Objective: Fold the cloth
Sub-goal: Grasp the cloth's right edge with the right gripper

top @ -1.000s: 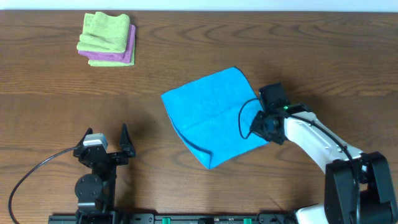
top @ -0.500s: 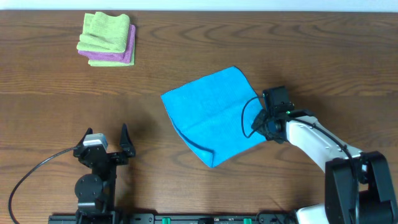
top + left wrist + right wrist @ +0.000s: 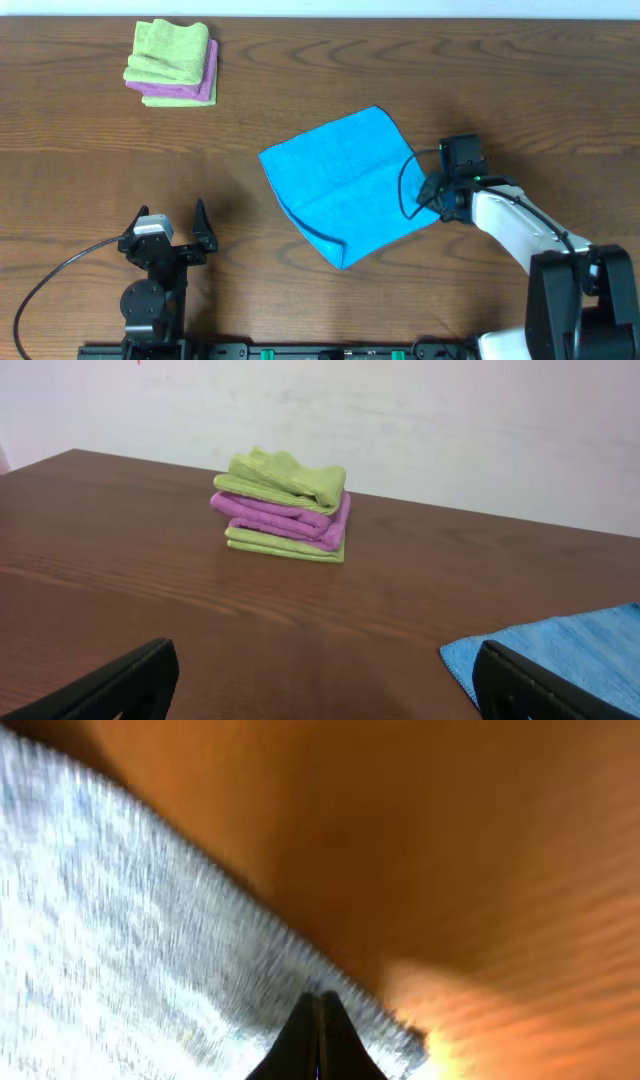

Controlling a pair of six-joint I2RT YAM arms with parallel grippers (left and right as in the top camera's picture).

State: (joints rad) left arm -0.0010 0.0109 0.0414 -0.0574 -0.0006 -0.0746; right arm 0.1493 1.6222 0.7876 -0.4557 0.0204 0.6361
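The sky-blue cloth (image 3: 345, 185) lies on the wooden table, turned like a diamond, with a crease across its middle and a doubled edge at its lower left. My right gripper (image 3: 432, 198) is at the cloth's right edge. In the right wrist view its jaws (image 3: 318, 998) are pressed together with nothing between them, above the washed-out cloth (image 3: 130, 940) near its hem. My left gripper (image 3: 170, 218) rests near the front left, well apart from the cloth. Its fingers stand wide open (image 3: 320, 680), and a cloth corner (image 3: 570, 645) shows beside the right finger (image 3: 545, 685).
A folded stack of light green and purple cloths (image 3: 172, 65) sits at the back left, also in the left wrist view (image 3: 285, 505). A pale wall stands behind the table's far edge. A black cable loops over the cloth's right side (image 3: 403, 185).
My right gripper has slid to the right, a little further along the cloth's right edge. The cloth has kept its shape and place. The left arm has not moved.
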